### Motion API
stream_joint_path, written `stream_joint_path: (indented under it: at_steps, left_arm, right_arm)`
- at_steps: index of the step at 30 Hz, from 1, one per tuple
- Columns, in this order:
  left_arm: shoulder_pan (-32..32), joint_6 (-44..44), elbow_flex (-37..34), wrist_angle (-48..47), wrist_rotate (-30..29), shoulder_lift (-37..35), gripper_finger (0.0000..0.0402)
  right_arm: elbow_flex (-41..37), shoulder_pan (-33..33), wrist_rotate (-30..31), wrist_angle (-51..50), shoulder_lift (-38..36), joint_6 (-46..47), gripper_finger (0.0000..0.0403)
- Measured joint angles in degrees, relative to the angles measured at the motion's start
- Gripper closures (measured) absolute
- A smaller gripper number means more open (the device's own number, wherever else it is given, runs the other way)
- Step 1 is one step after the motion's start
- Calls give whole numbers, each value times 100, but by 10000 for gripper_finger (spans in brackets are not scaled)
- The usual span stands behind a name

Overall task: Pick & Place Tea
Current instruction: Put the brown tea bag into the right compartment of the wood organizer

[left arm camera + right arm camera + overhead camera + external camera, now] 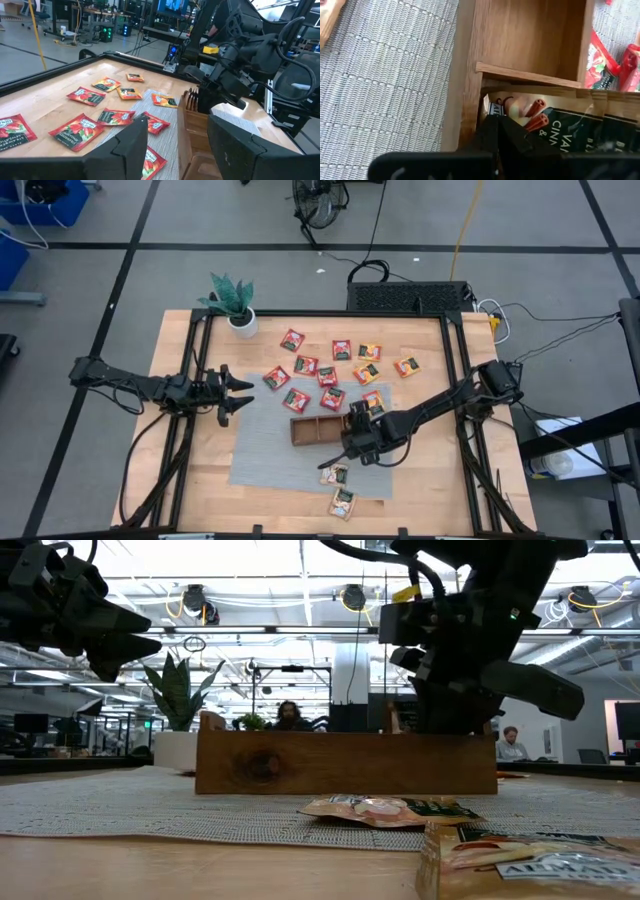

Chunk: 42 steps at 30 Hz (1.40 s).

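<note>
A: Nearest the lens in the low view, lower right: a green-and-white tea sachet [520, 858] flat on the bench [420, 480], a second [390, 809] just behind it on the grey mat [260, 450].

B: Same two in the high view, lower centre. Not yet sorted, then?

A: Not yet. Just above them, the wooden tray [318, 430] at picture centre, with the right gripper [352, 442] down at its right-hand end.

B: Holding anything?

A: Shut, by the look of it. In the right wrist view, a green-and-white sachet [555, 127] sitting in the end compartment, right at the fingertips, over cream packaging. Pinched or only touched, hard to say. Probably at the placing step.

B: And the neighbouring compartment?

A: Bare wood [530, 35] in that view. The third not seen clearly.

B: The other side?

A: Left gripper [240, 393] hovering at middle left, over the mat's edge, fingers half open, nothing between them.

B: Much left?

A: Most of it, as a judgement. Red sachets [300, 370] and orange-yellow ones [385, 360] scattered across the bench and mat above the tray, around a dozen, all outside it. Early in the job.
</note>
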Motion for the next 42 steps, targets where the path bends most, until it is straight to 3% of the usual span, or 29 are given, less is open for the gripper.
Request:
stream_joint_path:
  at_steps: [6, 30, 42]
  left_arm:
    - [0, 2, 0, -1, 0, 0, 197]
    - [1, 1, 0, 1, 0, 0, 197]
    - [0, 0, 0, -1, -2, 0, 197]
  right_arm:
    - [0, 15, 611, 33, -4, -2, 403]
    - [6, 264, 619, 124, -12, -21, 403]
    - [383, 357, 611, 66, -121, -107, 403]
